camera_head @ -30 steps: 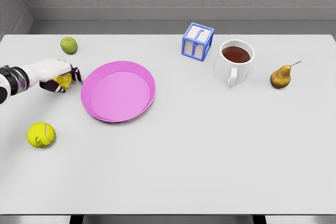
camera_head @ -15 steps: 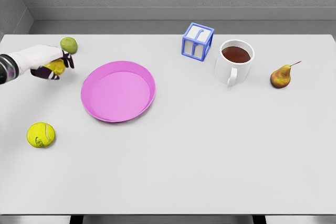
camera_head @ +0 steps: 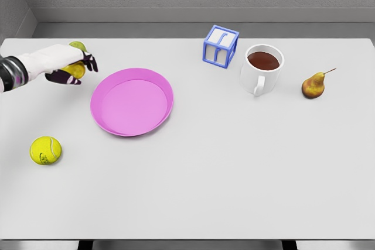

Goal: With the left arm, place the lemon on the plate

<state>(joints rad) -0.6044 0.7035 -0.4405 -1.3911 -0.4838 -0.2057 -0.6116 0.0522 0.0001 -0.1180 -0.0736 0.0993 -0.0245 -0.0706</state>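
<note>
Head view: left hand curled round lemon, held near table's far-left corner, just left of plate, prob. to carry it over the rim. Plate bare. 1 lemon, 1 plate, 1 lime partly hidden behind hand. Right arm out of view.

My white left hand curls its dark fingers around the small yellow lemon, just left of the round pink plate, partly hiding a green lime.
</note>
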